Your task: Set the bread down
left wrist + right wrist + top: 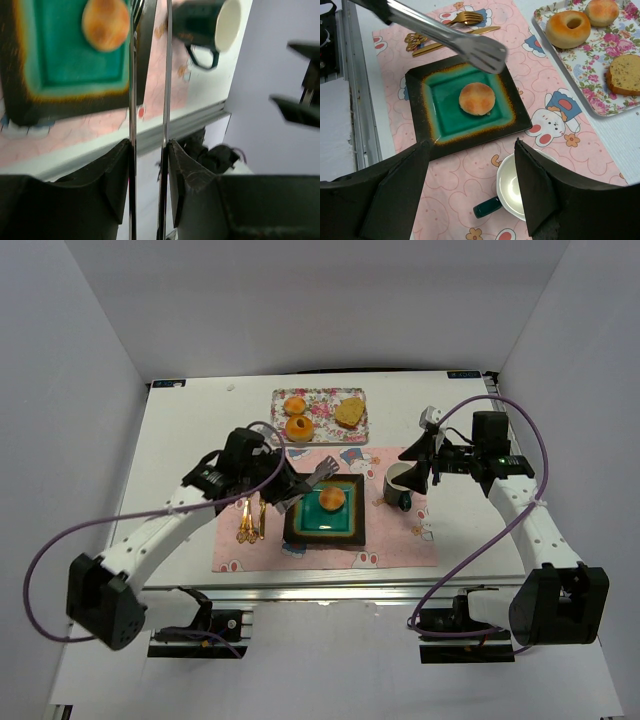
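A round golden bread bun [332,500] lies on the square green plate with a dark rim [300,532]. It also shows in the left wrist view [105,24] and the right wrist view [477,98]. My left gripper [280,490] [148,150] is shut on the handles of metal tongs [312,478] [132,75]. The tongs' tips [480,50] are empty and hover just above the plate's far edge, apart from the bun. My right gripper [425,455] [471,145] is open and empty above the mug.
A floral tray [320,430] [600,65] at the back holds a ring-shaped roll [568,29], a bun [601,11] and a bread slice [625,75]. A dark mug [400,485] [512,192] stands right of the plate on the pink placemat [400,540]. Gold cutlery [250,520] lies left.
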